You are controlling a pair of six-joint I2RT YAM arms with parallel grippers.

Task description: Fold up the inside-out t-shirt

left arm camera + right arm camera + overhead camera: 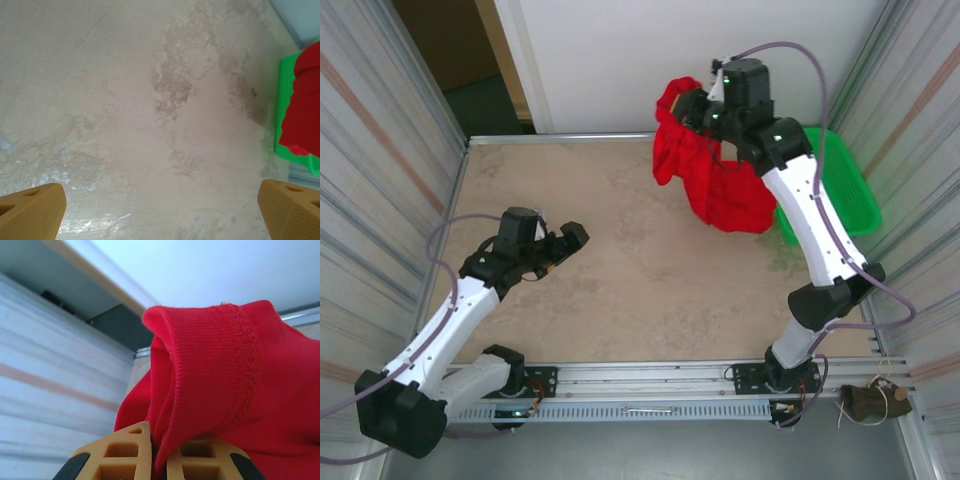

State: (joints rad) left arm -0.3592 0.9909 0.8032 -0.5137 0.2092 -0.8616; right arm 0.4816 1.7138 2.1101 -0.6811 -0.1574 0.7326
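Observation:
The inside-out t-shirt [715, 180] is bright red cloth, hanging bunched in the air at the back right of the table. My right gripper [703, 105] holds it up high, shut on a ribbed hem edge [210, 390] pinched between its tan fingers [125, 452]. The shirt's lower folds drape toward the green basket. My left gripper [560, 250] hovers low over the table's left half, its fingers [30, 210] spread wide with bare tabletop between them. A red edge of the t-shirt [302, 105] appears at the right of the left wrist view.
A green plastic mesh basket [845, 185] stands at the right edge of the table. Striped cloth curtains [380, 150] close in both sides, and a white wall stands behind. The beige tabletop [620, 260] stretches between the arms.

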